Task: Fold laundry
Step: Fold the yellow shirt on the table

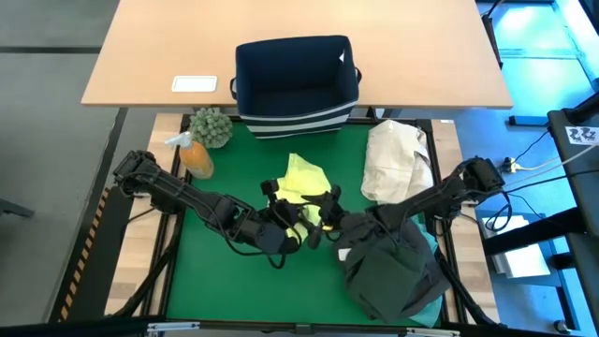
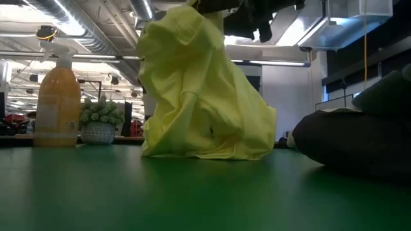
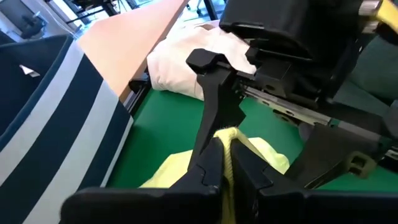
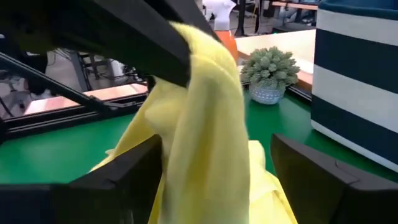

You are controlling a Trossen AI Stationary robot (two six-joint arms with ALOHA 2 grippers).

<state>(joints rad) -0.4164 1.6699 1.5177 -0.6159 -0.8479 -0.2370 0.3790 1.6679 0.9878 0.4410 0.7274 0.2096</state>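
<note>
The bright yellow-green shirt stands bunched at the middle of the green mat. Its upper end is held up by my left gripper, which is shut on it. My right gripper is open, close in front of the left one. Its two fingers stand on either side of the hanging yellow cloth; whether they touch it I cannot tell. A dark olive-black pile lies at the near right, with a turquoise edge showing under it. My left gripper pinches a bunched fold at the shirt's upper end between its two fingers, coming slanting down from the table's left. How many layers, I cannot tell. The shirt hangs slack below the fingers, and its lower part rests spread on the mat.
A cream-beige bundle lies at the far right of the mat. A navy bin with a striped base stands beyond the far edge. An orange spray bottle and a small potted plant stand at the far left. Bare mat lies at the near left.
</note>
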